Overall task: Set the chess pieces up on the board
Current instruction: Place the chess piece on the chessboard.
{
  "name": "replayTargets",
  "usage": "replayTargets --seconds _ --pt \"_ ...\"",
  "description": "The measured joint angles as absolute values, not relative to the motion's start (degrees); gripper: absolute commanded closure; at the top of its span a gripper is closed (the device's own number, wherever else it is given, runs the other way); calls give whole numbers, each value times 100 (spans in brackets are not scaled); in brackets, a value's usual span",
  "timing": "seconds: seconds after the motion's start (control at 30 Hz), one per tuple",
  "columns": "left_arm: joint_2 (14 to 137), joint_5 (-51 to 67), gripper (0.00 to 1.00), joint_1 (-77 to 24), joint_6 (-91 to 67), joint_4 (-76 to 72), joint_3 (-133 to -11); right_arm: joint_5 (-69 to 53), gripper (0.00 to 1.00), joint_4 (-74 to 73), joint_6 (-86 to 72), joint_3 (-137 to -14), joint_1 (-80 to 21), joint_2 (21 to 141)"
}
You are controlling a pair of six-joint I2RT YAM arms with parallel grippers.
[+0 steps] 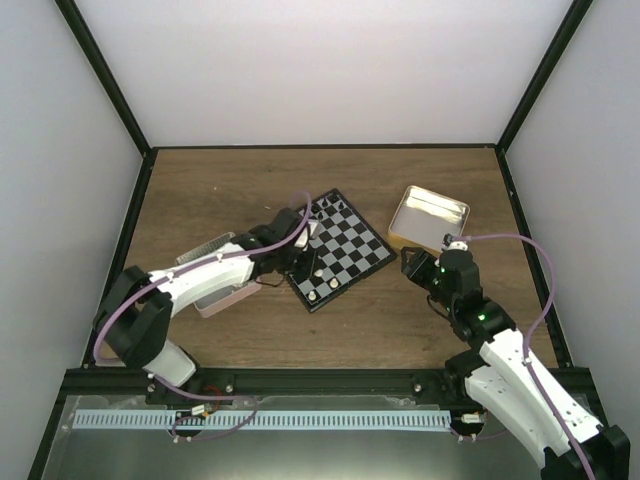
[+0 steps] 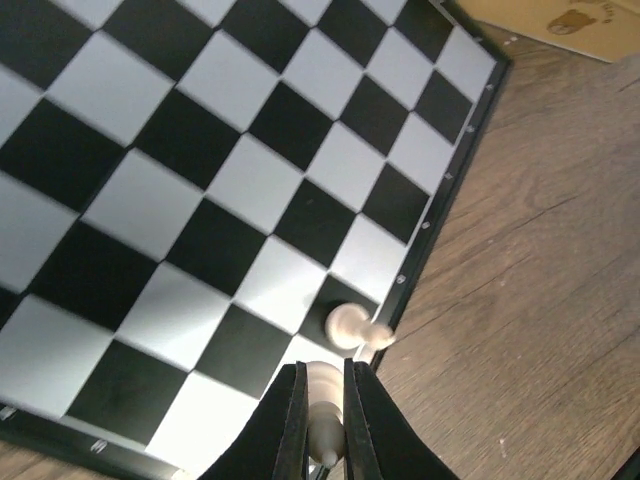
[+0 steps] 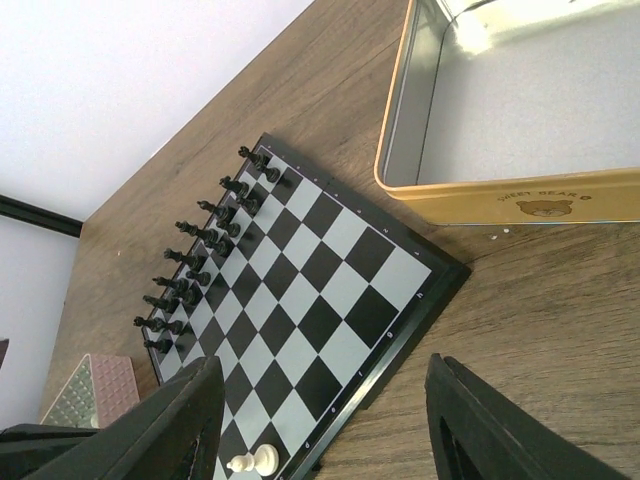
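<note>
The left pincer (image 2: 323, 372) is almost closed, pinching a cream-white chess piece (image 2: 322, 395) between its fingertips over the board (image 2: 200, 150), close to the rim. A second cream-white piece (image 2: 348, 325) sits on a dark square just ahead of the tips. The right pincer (image 3: 330, 430) stands wide and holds nothing. The board's corner lies just ahead between its fingers, and a gold tin (image 3: 520, 150) is ahead to its right.

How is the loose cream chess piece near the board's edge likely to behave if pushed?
Likely light: the cream piece is small, though its base fills much of a board square. Its rounded, slender shape suggests it could tip or roll, perhaps off the board's rim.
</note>
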State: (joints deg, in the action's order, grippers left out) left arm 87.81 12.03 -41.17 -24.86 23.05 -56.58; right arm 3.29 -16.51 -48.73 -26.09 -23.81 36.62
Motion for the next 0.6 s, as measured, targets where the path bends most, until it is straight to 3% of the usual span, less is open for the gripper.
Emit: replayTargets --seconds 0.6 --pt "10993 381 93 -4980 -1962 2788 -8055 753 41 -1898 -4794 -2606 -2381 3308"
